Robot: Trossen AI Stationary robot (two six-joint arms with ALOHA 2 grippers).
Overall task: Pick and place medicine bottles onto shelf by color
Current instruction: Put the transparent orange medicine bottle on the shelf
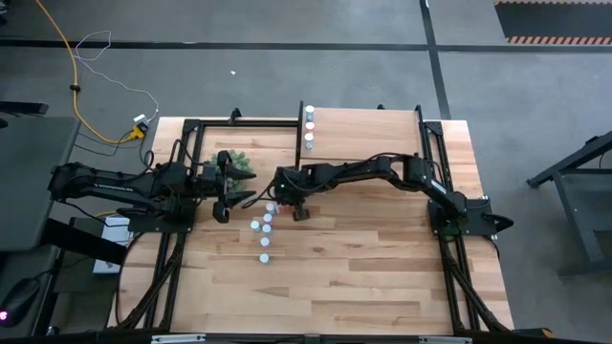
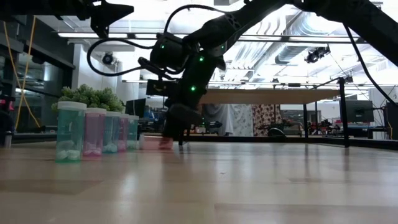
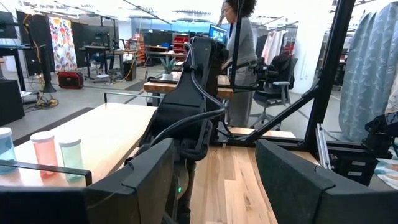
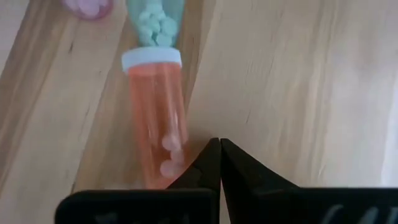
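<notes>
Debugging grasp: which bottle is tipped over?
The pink bottle beside the right gripper, lying flat on the table; the row bottles stand upright.

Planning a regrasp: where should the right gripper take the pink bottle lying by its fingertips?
Across the mid-body of the pink bottle, coming from above: it seems to lie on its side, leaving both round flanks free. The right gripper, shut beside it, would need to open first. The left gripper waits apart.
</notes>
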